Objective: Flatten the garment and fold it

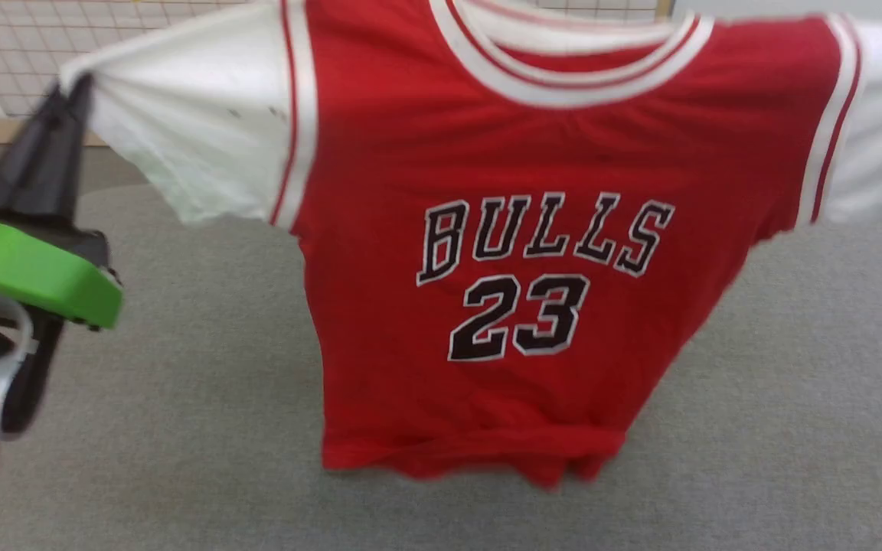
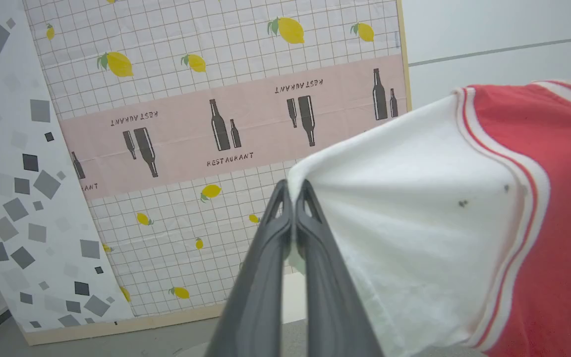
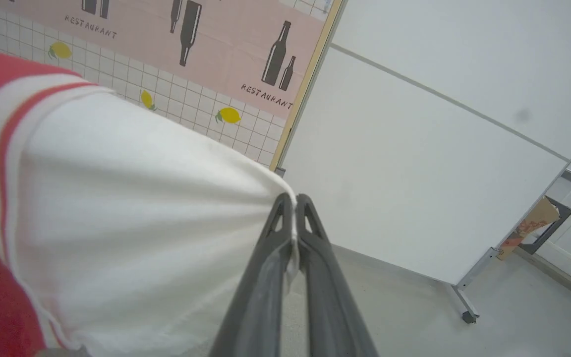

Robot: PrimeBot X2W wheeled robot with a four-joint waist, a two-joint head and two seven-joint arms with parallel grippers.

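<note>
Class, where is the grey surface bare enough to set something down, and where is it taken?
Bare: grey surface between the left gripper and the garment, and right of it. Crowded: the middle, under the bunched hem.

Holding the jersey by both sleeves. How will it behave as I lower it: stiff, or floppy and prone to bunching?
Likely floppy: the garment hangs limp between the left gripper and right gripper. Probably light, since thin sleeve pinches carry it. Its hem already curls, so it may bunch on landing.
</note>
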